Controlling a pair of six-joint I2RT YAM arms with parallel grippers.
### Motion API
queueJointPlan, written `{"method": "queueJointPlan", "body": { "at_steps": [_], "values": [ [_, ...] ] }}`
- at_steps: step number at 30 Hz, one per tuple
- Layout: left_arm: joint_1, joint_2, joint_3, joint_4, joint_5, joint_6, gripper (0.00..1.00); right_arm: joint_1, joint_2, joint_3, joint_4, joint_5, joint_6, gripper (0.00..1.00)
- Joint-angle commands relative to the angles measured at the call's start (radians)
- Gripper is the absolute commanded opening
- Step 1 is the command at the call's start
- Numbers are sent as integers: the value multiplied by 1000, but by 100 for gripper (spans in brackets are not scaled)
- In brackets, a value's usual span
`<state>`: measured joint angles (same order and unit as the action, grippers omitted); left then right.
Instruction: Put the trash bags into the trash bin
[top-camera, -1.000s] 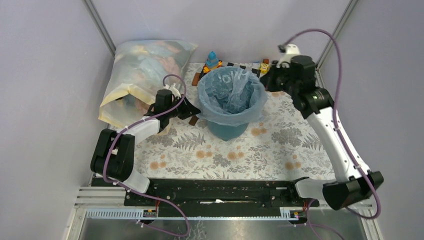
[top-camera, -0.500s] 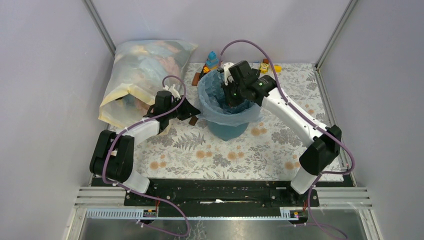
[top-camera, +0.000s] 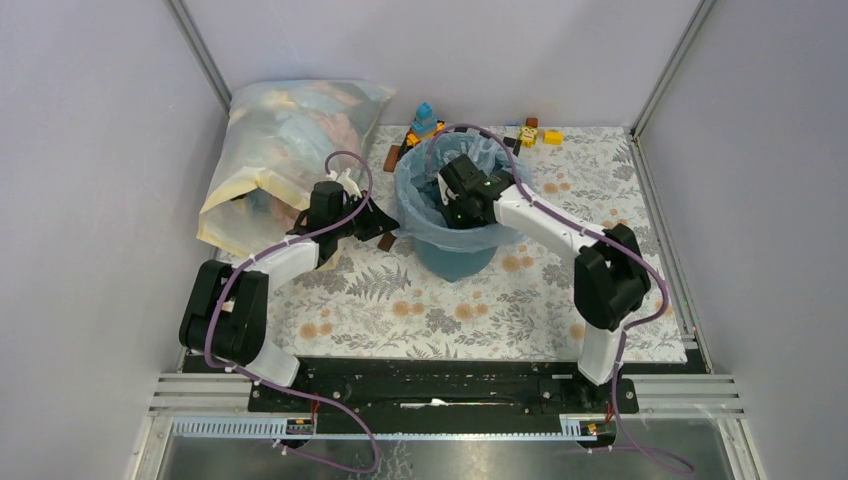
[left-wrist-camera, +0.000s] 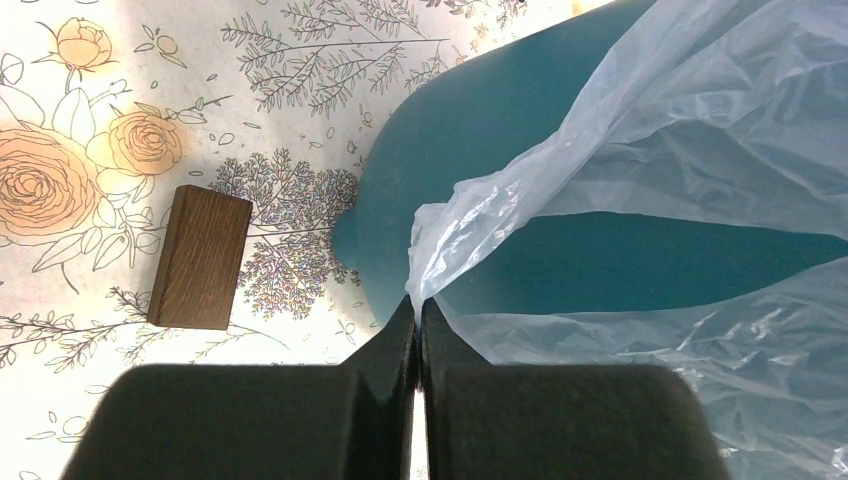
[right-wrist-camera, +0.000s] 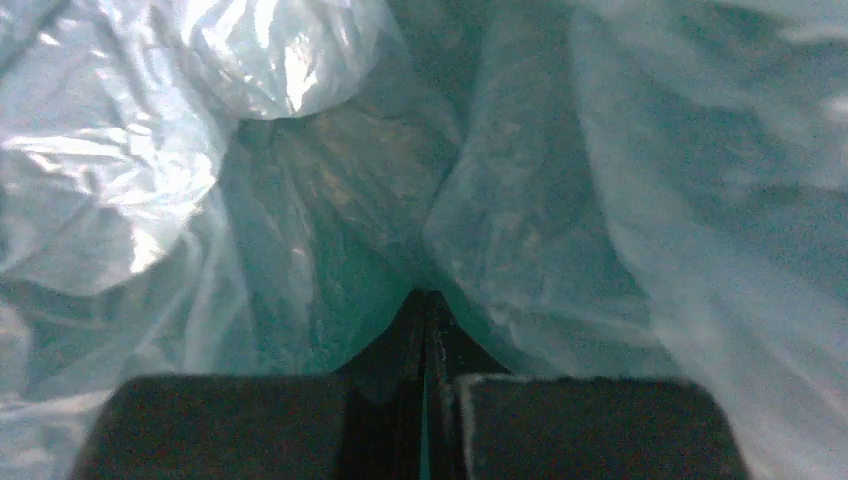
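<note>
Floral tablecloth (top-camera: 400, 310) | left hand (left-wrist-camera: 417, 315) pinching trash bag (left-wrist-camera: 700, 150) | right hand (right-wrist-camera: 427, 305) closed inside trash bin (top-camera: 455, 262)

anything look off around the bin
The trash bag drapes unevenly over the rim of the trash bin, one corner pinched outside by the left gripper. A wooden block lies loose beside the bin.

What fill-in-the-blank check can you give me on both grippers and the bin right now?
The right gripper sits ____ the trash bin.
The left gripper is ____ on the edge of the trash bag.
In the left wrist view, the wooden block lies ____ of the trash bin.
Missing: inside; shut; left.
</note>
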<state>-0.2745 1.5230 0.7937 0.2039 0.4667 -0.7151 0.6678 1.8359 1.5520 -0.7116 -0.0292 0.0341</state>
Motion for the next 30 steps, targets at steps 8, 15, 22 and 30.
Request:
{"method": "queueJointPlan", "body": {
  "at_steps": [8, 15, 22, 30],
  "values": [
    [-8, 10, 12, 44, 10, 13, 0, 10, 182, -38, 83, -20, 18, 0],
    [-10, 14, 17, 38, 11, 15, 0, 9, 256, -44, 90, -37, 24, 0],
    [-16, 19, 21, 38, 12, 14, 0, 9, 350, 25, 14, -89, 22, 0],
    [-19, 13, 21, 35, 20, 12, 0, 9, 369, 97, -41, -81, 28, 0]
  ]
}}
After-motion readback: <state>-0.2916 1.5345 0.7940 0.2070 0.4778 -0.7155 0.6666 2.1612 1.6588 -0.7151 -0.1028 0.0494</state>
